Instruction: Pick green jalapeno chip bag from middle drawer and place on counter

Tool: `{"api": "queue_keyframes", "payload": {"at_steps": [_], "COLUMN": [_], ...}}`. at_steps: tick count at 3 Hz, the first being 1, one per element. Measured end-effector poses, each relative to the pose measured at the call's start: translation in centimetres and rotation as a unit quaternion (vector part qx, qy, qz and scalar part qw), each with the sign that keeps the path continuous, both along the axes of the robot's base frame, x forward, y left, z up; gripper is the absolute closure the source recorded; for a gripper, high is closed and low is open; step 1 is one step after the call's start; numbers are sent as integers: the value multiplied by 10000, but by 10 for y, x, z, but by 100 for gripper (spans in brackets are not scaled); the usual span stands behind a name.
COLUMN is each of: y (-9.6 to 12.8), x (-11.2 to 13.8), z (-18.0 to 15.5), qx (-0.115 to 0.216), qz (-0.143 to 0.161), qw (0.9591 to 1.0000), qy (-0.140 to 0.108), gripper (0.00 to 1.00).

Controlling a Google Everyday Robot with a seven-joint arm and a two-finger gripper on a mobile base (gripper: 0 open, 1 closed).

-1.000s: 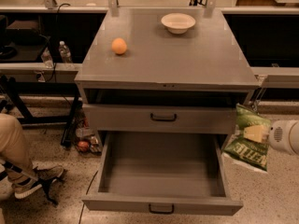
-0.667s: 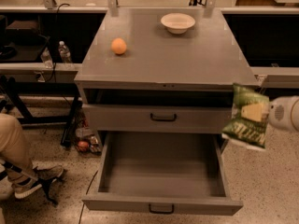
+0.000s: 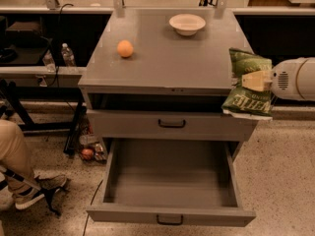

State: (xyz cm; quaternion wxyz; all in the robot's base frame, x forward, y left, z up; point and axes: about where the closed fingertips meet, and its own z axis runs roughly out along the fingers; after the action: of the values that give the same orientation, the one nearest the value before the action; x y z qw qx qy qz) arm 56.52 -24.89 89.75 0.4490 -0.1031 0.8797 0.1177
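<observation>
The green jalapeno chip bag (image 3: 247, 84) hangs in the air at the right front corner of the counter (image 3: 172, 58), overlapping its edge. My gripper (image 3: 255, 80) reaches in from the right on a white arm and is shut on the bag's middle. The middle drawer (image 3: 170, 181) stands pulled wide open below, its flat grey floor bare.
A round orange fruit (image 3: 125, 48) sits on the counter's left part and a white bowl (image 3: 187, 24) at its back right. A shut drawer front with black handle (image 3: 172, 124) is above the open one. A person's leg and shoe (image 3: 22, 181) are at the lower left.
My gripper has lifted the chip bag from beside the open drawer up to the level of the counter's right front corner.
</observation>
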Motion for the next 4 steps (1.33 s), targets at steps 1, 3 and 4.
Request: {"api": "queue_keyframes", "payload": {"at_steps": [1,3,4], "y": [0,2,10], "x": [0,38,66], "z": [0,33,45], "qx": [0,-183,-346], "qz": [1,166,298], "qw": [10000,9992,9983], "qy": [0,-326,-372], "gripper": [100,100,100]}}
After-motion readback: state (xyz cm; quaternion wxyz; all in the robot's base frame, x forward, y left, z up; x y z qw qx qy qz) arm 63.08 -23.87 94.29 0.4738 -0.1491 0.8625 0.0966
